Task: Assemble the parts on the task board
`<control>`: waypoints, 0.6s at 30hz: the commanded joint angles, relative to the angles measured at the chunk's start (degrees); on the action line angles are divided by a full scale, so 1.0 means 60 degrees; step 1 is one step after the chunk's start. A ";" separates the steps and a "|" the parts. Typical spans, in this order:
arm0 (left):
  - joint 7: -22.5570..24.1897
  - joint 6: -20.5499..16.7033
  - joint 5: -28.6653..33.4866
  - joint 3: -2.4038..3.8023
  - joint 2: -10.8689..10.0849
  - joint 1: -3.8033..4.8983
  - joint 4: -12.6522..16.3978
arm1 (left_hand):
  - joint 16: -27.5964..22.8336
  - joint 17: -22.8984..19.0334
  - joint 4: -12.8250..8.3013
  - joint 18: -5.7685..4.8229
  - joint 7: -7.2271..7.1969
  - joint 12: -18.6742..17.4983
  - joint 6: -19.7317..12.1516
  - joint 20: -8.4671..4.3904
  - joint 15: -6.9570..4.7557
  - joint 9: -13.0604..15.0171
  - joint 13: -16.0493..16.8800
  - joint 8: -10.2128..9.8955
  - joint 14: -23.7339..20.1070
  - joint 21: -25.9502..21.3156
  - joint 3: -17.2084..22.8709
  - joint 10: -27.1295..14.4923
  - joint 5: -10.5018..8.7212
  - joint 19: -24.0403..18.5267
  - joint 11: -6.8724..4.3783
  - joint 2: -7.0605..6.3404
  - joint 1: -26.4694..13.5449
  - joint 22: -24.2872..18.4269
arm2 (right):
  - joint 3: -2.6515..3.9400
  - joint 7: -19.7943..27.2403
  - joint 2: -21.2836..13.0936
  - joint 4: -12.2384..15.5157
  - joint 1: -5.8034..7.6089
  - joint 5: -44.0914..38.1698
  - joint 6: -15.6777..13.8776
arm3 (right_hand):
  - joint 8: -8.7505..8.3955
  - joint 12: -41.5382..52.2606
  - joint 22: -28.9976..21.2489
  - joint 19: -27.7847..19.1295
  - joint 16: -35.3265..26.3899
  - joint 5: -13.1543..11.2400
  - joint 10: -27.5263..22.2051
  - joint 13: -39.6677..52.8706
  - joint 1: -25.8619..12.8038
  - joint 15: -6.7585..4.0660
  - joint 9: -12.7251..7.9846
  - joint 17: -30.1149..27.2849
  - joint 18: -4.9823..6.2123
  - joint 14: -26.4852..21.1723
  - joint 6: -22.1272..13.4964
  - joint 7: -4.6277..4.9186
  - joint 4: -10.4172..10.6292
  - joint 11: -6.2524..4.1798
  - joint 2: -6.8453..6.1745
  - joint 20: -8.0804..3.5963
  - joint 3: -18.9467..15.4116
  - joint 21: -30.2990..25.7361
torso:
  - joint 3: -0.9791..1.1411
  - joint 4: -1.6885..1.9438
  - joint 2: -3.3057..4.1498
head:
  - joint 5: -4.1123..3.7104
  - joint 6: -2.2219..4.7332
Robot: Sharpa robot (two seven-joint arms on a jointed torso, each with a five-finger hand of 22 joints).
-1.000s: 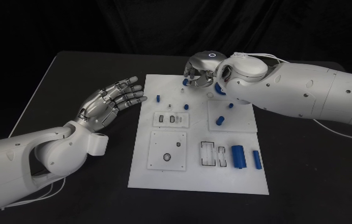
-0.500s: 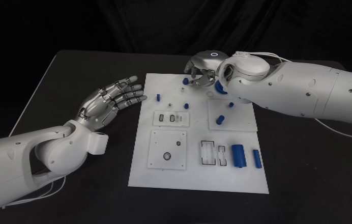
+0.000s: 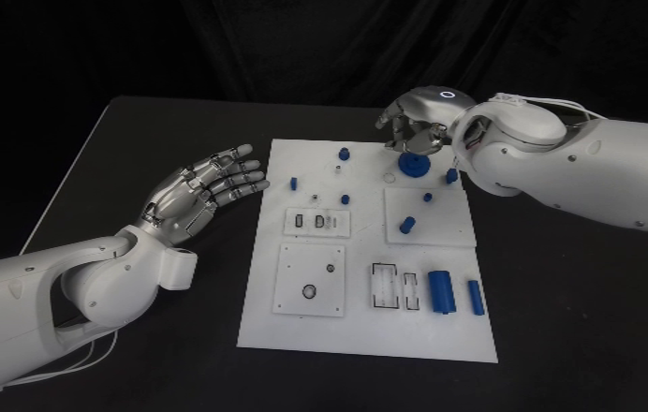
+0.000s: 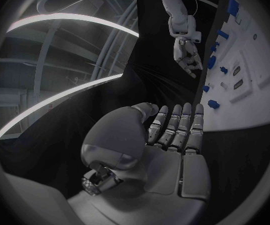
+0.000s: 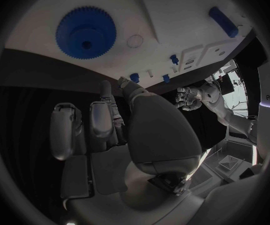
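The white task board (image 3: 364, 328) lies mid-table with blue parts on it. A blue gear (image 3: 415, 164) sits near its far right corner, large in the right wrist view (image 5: 86, 32). Small blue pegs (image 3: 343, 154) stand across the far half. A big blue cylinder (image 3: 439, 287) and a thinner one (image 3: 474, 295) lie near the front right. My right hand (image 3: 419, 122) hovers just beyond the gear, fingers hanging loosely, holding nothing (image 5: 91, 125). My left hand (image 3: 202, 187) hovers open, palm tilted down, left of the board (image 4: 172, 135).
Raised white tiles with slots and holes (image 3: 315, 221) sit on the board's left half, with a framed slot block (image 3: 391, 283) near the cylinders. Black table (image 3: 135, 150) surrounds the board. My right forearm (image 3: 567, 169) reaches over the table's far right side.
My right hand has moved right and back from the board's far middle toward its far right corner, uncovering the blue gear and a peg. The left hand has stayed put.
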 commanded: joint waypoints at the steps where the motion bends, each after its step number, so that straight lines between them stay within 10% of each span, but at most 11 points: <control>1: 0.2088 0.0100 0.0020 -0.0003 -0.0001 0.0014 0.0035 | -0.0028 -0.0015 -0.0002 -0.0169 0.0069 0.0063 0.0007 0.0068 0.0059 -0.0006 0.0008 0.0020 0.0026 -0.0044 0.0044 0.0009 0.0042 0.0006 0.0048 -0.0025 -0.0050 -0.0014 | 0.0002 -0.0133 -0.0476 0.0495 0.0091 0.0363 -0.0351 | 0.0022 0.1267 -0.0030 -0.0015 -0.0050 0.0047 -0.0340 0.1006 0.0089 -0.0035 -0.0041 -0.0030 0.0118 -0.0028 0.0183 -0.0050 0.0038 -0.0074 0.0045 -0.0057 -0.0003 -0.0058 | 0.0008 -0.0043 -0.0023 | -0.0042 -0.0017; 3: 0.2086 0.0110 0.0020 -0.0005 0.0011 0.0014 0.0035 | -0.0028 -0.0015 -0.0002 -0.0169 0.0069 0.0063 0.0007 0.0068 0.0059 -0.0006 0.0008 0.0020 0.0026 -0.0044 0.0044 0.0009 0.0042 0.0006 0.0048 -0.0025 -0.0050 -0.0014 | -0.0007 -0.0199 -0.0849 0.0778 0.0127 0.0420 -0.0325 | 0.0004 0.3338 -0.0240 -0.0170 -0.0240 0.0045 -0.0978 0.2966 0.0054 -0.0043 -0.0096 -0.0256 0.0177 -0.0156 0.0329 -0.0037 0.0156 -0.0083 0.0054 -0.0074 -0.0008 -0.0251 | 0.0008 -0.0046 -0.0028 | -0.0059 -0.0013; 9: 0.2072 0.0132 0.0020 -0.0016 0.0047 0.0014 0.0005 | -0.0025 -0.0015 -0.0005 -0.0170 0.0076 0.0072 0.0035 0.0073 0.0067 -0.0002 0.0011 0.0032 0.0030 -0.0045 0.0054 0.0016 0.0042 0.0007 0.0056 -0.0026 -0.0054 -0.0015 | -0.0053 -0.0551 -0.1544 0.1192 0.0146 0.0484 0.0069 | 0.0039 0.8315 -0.0259 -0.0308 0.1711 -0.0269 0.5197 1.1108 -0.0246 0.0054 -0.0056 0.3329 0.0189 0.0534 0.0664 0.0007 0.0404 -0.0040 0.0012 0.0019 -0.0384 -0.0415 | 0.0007 -0.0066 -0.0035 | -0.0043 0.0008; 13: 0.2059 0.0153 0.0020 -0.0021 0.0073 0.0014 -0.0020 | -0.0025 -0.0015 -0.0005 -0.0170 0.0076 0.0072 0.0035 0.0073 0.0067 -0.0002 0.0011 0.0032 0.0030 -0.0045 0.0054 0.0016 0.0042 0.0007 0.0056 -0.0026 -0.0054 -0.0015 | -0.0078 -0.0815 -0.1822 0.1287 0.0091 0.0499 0.0294 | -0.0016 0.8474 0.0201 -0.0158 0.2768 -0.0463 0.5750 1.1618 -0.0489 0.0139 -0.0111 0.5465 0.0105 0.1176 0.0819 0.0033 0.0613 0.0016 0.0032 0.0113 -0.0702 -0.0168 | -0.0006 -0.0068 -0.0060 | -0.0066 -0.0001; 18: 0.2043 0.0179 0.0020 -0.0025 0.0097 0.0013 -0.0053 | -0.0021 -0.0017 -0.0006 -0.0173 0.0091 0.0087 0.0048 0.0081 0.0078 0.0001 0.0014 0.0040 0.0037 -0.0046 0.0071 0.0029 0.0043 0.0008 0.0069 -0.0024 -0.0060 -0.0017 | -0.0088 -0.0996 -0.1906 0.1256 0.0008 0.0504 0.0465 | -0.0091 0.8474 0.0616 0.0101 0.2799 -0.0494 0.5750 1.1618 -0.0577 0.0148 -0.0177 0.5535 0.0015 0.1205 0.0845 0.0033 0.0699 0.0023 0.0034 0.0133 -0.0847 0.0100 | 0.0017 -0.0042 -0.0034 | -0.0109 0.0013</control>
